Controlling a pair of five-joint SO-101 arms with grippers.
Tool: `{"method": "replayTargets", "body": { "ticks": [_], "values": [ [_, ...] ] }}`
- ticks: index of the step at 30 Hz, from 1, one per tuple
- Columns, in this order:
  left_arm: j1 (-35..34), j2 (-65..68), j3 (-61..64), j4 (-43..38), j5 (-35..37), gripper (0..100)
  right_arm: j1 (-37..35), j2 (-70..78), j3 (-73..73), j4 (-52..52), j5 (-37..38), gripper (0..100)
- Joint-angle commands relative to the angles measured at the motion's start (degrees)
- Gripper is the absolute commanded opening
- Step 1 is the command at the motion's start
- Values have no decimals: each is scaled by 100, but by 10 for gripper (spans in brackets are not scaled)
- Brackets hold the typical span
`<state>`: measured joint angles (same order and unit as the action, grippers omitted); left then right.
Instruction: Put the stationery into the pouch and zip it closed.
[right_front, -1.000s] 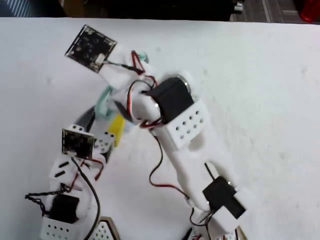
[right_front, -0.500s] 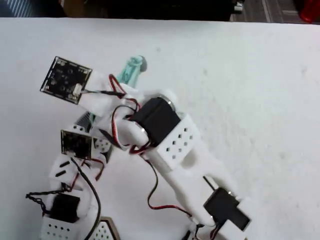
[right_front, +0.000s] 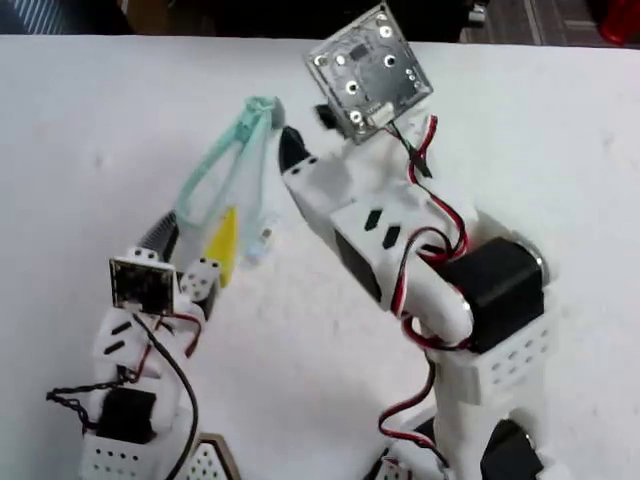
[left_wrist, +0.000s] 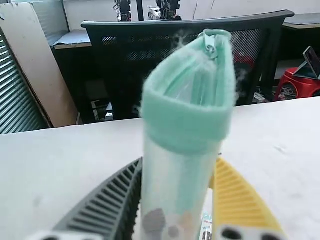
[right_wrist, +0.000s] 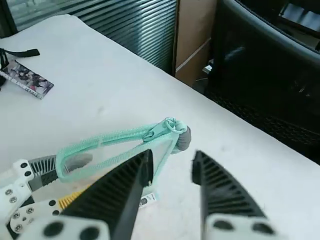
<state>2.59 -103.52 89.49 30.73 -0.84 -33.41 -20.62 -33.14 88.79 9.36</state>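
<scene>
Pouch (left_wrist: 187, 130) unzipped, in left end effector (left_wrist: 180, 165)

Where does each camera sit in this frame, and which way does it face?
High view: fixed above, looking down on the table; both arms, the left gripper and the right gripper show.
Left wrist view: on the left arm, facing along the left gripper at the pouch it clamps, a chair behind.
Right wrist view: on the right arm, facing past the open right gripper at the pouch's zipper end.
Shared: all three show the pouch.
</scene>
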Motion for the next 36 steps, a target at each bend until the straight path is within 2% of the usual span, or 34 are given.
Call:
{"method": "replayTargets", "body": {
  "ticks": [1, 4, 7, 13, 17, 24, 31, 36],
  "values": [
    [-171, -92, -26, -316, 70, 209, 127, -75, 167, 66, -132, 218],
    [84, -92, 105, -554, 18, 191, 127, 48, 598, 31, -132, 197],
    [-356, -92, 132, -800, 123, 188, 365, 189, 1046, -13, -167, 175],
    [-611, -92, 141, -844, 387, 188, 1033, 769, 2268, -734, -1565, 166],
    [-602, -92, 149, -809, 396, 188, 954, 1473, 2813, -1543, -1960, 166],
    [-620, -92, 185, -809, 431, 187, 400, 2633, 2734, -2070, -2127, 166],
    [-629, -92, 211, -835, 431, 187, 180, 3749, 2180, -2132, -3622, 166],
    [-629, -92, 211, -818, 431, 187, 163, 4549, 1600, -2105, -4123, 167]
  ]
}}
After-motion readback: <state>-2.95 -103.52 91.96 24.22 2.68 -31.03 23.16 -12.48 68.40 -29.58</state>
